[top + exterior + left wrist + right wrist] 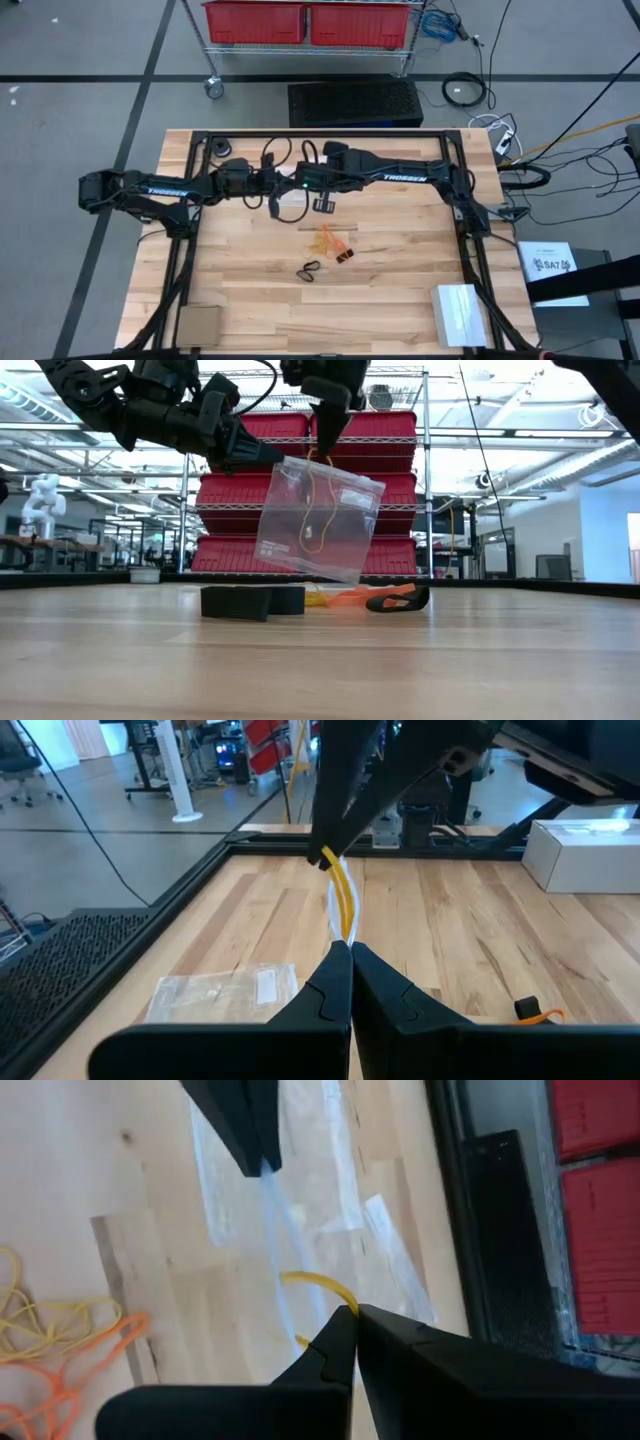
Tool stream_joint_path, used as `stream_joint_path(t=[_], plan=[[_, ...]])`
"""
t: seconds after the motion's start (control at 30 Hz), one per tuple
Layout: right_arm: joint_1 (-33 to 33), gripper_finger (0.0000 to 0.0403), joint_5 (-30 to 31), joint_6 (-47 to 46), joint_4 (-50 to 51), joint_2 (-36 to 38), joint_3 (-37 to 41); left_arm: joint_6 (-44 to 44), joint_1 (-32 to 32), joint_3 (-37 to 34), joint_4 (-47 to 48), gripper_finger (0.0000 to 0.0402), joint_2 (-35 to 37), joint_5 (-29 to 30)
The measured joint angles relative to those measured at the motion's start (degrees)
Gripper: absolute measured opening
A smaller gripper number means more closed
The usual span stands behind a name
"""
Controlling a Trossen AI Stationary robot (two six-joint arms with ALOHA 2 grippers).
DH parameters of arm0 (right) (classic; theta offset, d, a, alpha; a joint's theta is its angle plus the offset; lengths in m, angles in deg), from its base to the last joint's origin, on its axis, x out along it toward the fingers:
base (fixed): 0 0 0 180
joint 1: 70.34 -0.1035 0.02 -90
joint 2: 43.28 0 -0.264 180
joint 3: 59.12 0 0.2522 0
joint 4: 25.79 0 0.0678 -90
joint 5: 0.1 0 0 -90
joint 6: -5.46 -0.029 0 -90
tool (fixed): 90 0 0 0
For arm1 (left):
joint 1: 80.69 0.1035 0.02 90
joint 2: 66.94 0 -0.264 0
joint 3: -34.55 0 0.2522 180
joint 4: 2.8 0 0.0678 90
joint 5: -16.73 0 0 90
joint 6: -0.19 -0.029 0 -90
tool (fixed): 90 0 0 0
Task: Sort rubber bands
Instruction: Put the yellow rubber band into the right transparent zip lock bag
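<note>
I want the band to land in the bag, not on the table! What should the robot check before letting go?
1. Left tool pinching the clear bag: ok.
2. Right tool shut on the yellow band: ok.
3. Band hanging inside the bag: ok, judging by the low view.
4. Bag lifted off the table: ok.
5. Bag mouth open wide enough: cannot tell.

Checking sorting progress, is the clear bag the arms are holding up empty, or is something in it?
Not empty. The clear bag hangs above the table from the left gripper, with a yellow rubber band dangling inside from the right gripper.
</note>
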Motion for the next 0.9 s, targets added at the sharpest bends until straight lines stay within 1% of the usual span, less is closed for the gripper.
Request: stream_joint_path(t=[0.1,0.23,0.33,0.47,0.77,0.9], plan=[[0.6,0.0000,-0.6,0.7,0.0,0.0,0.0,0.0,0.0,0.0,0.0,0.0002,0.0,-0.4],[1.4,0.0000,-4.2,1.1,-0.3,0.0,0.0,0.0,0.0,0.0,0.0,0.0002,0.0,-0.5],[1.5,0.0000,-4.7,1.2,-0.4,0.0,0.0,0.0,0.0,0.0,0.0,0.0002,0.0,-0.5],[1.5,0.0000,-7.4,1.1,-0.4,0.0,0.0,0.0,0.0,0.0,0.0,0.0002,0.0,-0.5],[1.5,0.0000,-7.9,1.0,0.0,-0.6,0.0,0.1,0.0,0.0,-0.1,0.0002,0.0,-0.5],[1.5,0.0000,-11.2,1.2,-0.2,-0.7,0.0,0.1,0.0,0.0,-0.1,0.0002,0.0,-0.5]])
